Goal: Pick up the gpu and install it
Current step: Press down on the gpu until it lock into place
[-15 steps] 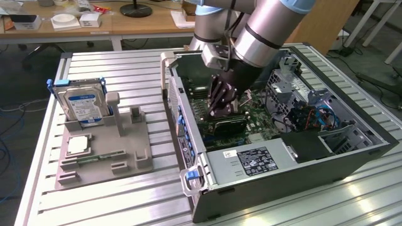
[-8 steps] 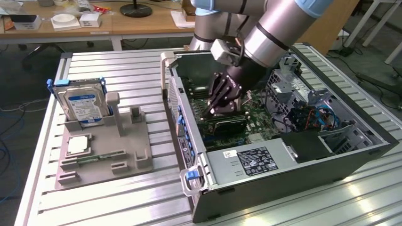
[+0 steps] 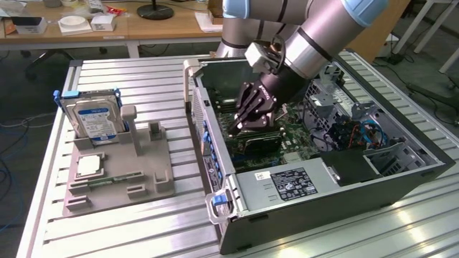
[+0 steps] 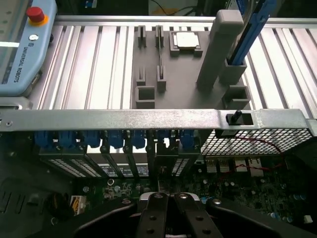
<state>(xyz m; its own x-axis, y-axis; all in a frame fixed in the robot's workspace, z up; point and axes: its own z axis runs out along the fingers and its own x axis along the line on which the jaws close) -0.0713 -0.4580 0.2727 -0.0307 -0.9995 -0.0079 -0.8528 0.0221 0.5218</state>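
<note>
My gripper (image 3: 248,128) reaches down into the open computer case (image 3: 401,177), low over the green motherboard (image 3: 298,141). Its fingers are shut. Just beneath them I see a dark flat piece that I take to be the gpu (image 3: 257,142), mostly in plain view. In the wrist view the shut fingers (image 4: 153,213) point toward the row of expansion slot covers with blue clips (image 4: 116,141) at the case's rear wall (image 4: 124,119).
On the exterior view's left a grey fixture (image 3: 136,166) holds a hard drive (image 3: 97,118), a CPU (image 3: 90,165) and a RAM stick (image 3: 115,179). The power supply (image 3: 287,184) sits near the case rear. A teach pendant (image 4: 20,49) lies beyond the case.
</note>
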